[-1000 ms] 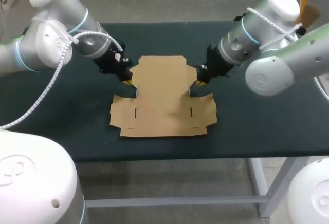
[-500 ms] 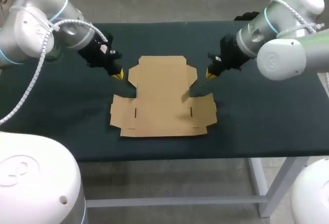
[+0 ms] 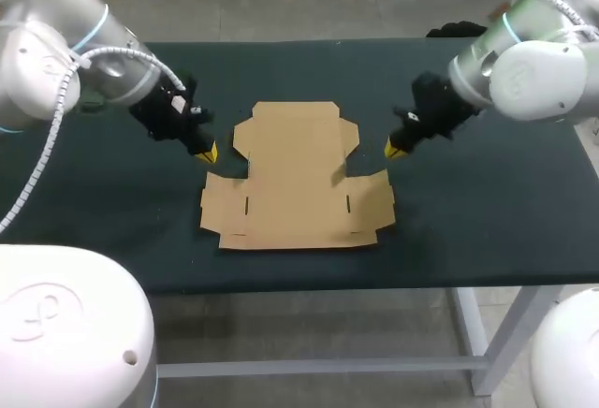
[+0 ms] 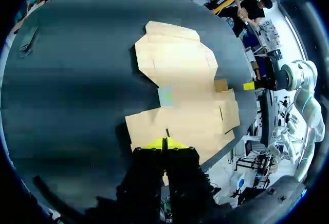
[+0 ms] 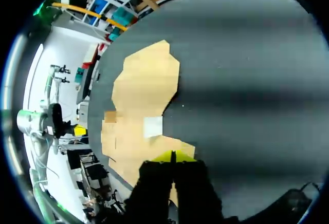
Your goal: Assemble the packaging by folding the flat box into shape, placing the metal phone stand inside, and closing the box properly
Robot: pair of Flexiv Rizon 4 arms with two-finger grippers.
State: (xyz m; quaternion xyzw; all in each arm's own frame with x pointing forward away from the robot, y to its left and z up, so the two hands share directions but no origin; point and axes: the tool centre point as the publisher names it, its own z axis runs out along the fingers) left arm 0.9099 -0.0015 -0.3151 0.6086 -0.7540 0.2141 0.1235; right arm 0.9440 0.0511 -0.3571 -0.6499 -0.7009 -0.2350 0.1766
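Both arms have drawn back outward over the last second: the left pincer (image 3: 206, 153) has left the notch on the left edge of the flat box (image 3: 295, 179), and the right pincer (image 3: 395, 151) has left the matching notch on the right edge. Each now hangs over bare counter (image 3: 487, 211), near its side of the cardboard but clear of it. Cardboard itself unchanged since the earlier frames, same spot, same outline. It lies mostly flat and unfolded on the dark counter, about the middle from side to side. The narrower panel lies toward the far side. The wider panel, with side flaps and two short slits, lies toward the near edge. Two small flaps stand upright, one at each side notch; all the rest down on the surface. Left pincer: clenched on nothing, yellow tips pressed together with only a thin seam between them in the left wrist view. A corner flap of the box lies just ahead of and under those tips, and they do not touch it. Right pincer: likewise clenched and empty in the right wrist view, tips together, the near corner of the cardboard just ahead of them. From the left wrist view the right pincer's yellow tip shows past the far side of the box, apart from the cardboard.
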